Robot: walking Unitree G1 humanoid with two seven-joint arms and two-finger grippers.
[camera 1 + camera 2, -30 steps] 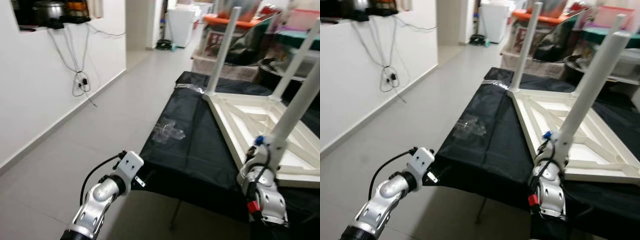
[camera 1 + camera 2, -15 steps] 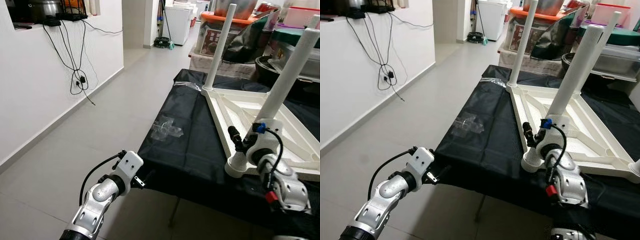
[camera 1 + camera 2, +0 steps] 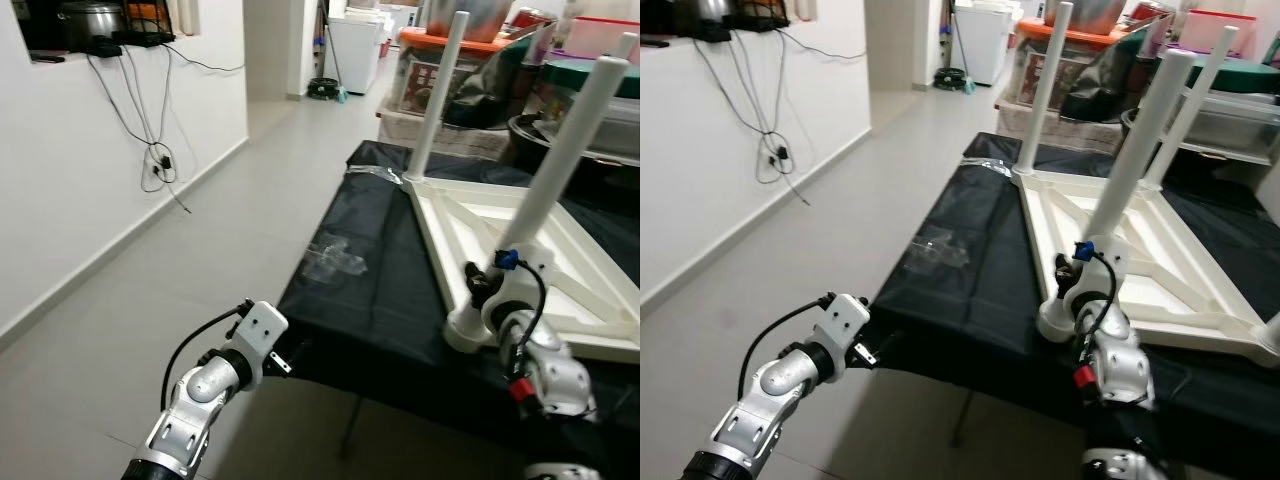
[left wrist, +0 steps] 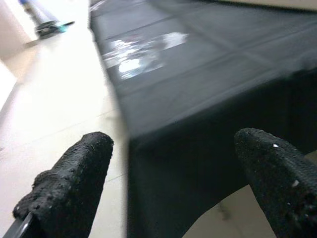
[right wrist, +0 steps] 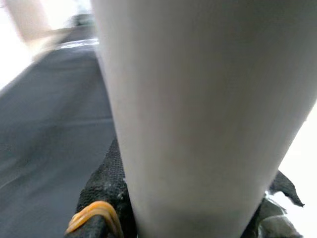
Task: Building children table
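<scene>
An upside-down white children's table frame [image 3: 520, 230] lies on a black-covered table [image 3: 370, 300]. Two white legs [image 3: 1045, 90] stand upright at its far corners. A third white leg [image 3: 565, 165] stands at the near left corner, its base [image 3: 462, 330] in the frame's corner socket. My right gripper [image 3: 487, 290] is shut on this leg low down; the leg [image 5: 198, 109] sits between black pads [image 5: 106, 183] in the right wrist view. My left gripper [image 4: 173, 168] hangs open with nothing between its fingers, just off the black table's near left corner [image 3: 295, 350].
A crumpled clear plastic bag [image 3: 335, 262] lies on the black cover left of the frame. Storage boxes and clutter [image 3: 470, 70] stand beyond the table. A white wall with dangling cables [image 3: 160, 150] runs along the left, with tiled floor [image 3: 200, 250] between.
The head view has barely shifted. My right gripper has moved sideways and turned with the leg, and the leg's base now rests in the frame's near corner. The left arm has stayed put.
</scene>
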